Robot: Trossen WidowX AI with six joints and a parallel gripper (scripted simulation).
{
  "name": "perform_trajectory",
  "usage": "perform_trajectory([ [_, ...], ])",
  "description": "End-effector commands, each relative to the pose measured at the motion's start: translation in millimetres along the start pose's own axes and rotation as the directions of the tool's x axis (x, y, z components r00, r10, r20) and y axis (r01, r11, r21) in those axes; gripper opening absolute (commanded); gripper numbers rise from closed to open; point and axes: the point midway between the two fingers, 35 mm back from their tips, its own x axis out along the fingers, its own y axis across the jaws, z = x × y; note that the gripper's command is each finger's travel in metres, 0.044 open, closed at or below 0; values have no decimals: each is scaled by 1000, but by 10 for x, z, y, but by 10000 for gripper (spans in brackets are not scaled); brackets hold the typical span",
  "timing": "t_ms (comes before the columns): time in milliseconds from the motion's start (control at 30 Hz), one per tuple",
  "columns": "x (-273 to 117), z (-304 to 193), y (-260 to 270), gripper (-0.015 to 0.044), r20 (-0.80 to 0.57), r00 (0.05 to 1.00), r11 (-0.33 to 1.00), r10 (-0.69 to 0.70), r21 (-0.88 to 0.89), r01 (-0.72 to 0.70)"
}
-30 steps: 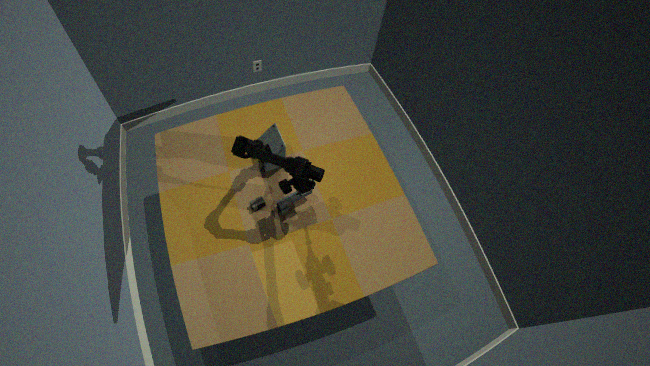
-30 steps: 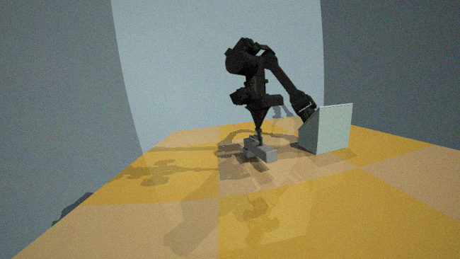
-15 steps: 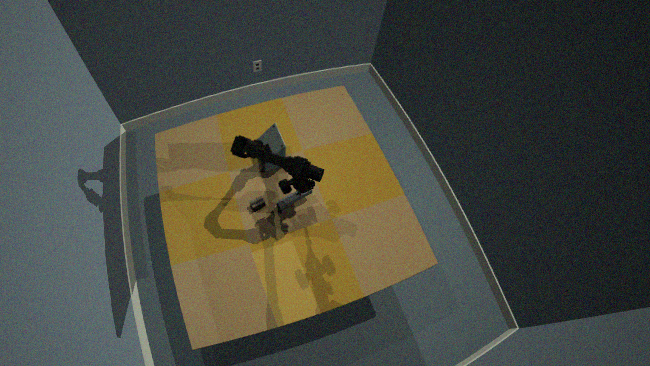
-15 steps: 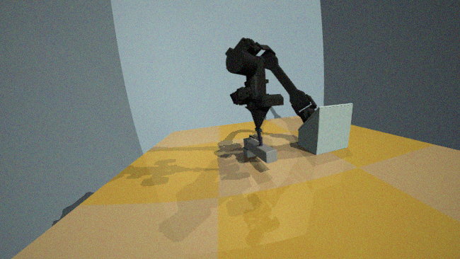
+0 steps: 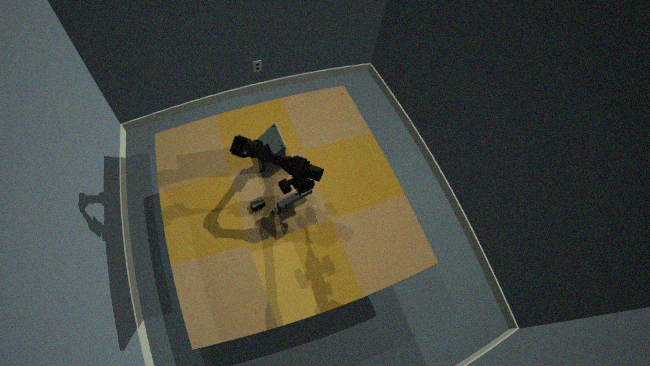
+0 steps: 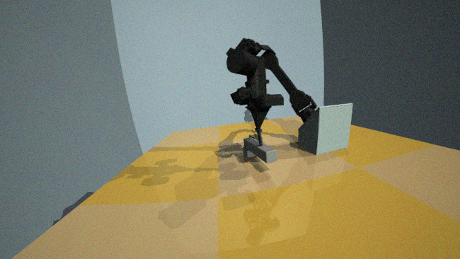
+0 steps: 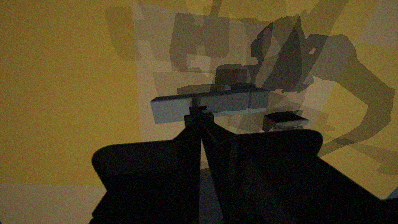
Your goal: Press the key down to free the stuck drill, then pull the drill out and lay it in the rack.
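A long grey bar-shaped block [image 5: 290, 201] [image 6: 268, 154] [image 7: 172, 110] stands near the middle of the tiled top. My gripper [image 6: 260, 141] [image 7: 199, 121] is shut and empty, pointing straight down, with its tips at the bar's upper side. In the wrist view a small dark piece [image 7: 199, 107], perhaps the key, shows at the bar just beyond the fingertips; whether they touch it is too dark to tell. A small dark block [image 5: 257, 204] [image 7: 286, 119] lies beside the bar, apart from it. I cannot tell which part is the drill, nor pick out the rack.
A tall pale wedge-shaped box [image 5: 273, 139] [image 6: 334, 129] stands by the lower arm. The arm arches above the bar. Its shadows fall over the yellow and tan tiles [image 5: 365, 170] [image 6: 283, 219]. The scene is dim.
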Motion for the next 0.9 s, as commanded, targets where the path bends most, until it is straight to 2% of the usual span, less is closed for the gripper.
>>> perform_trajectory([
  [0, 164, -72, 9, 0, -41, 999, 1000, -12, -14, 12],
  [867, 296, -80, 7, 0, -41, 999, 1000, -13, -14, 12],
])
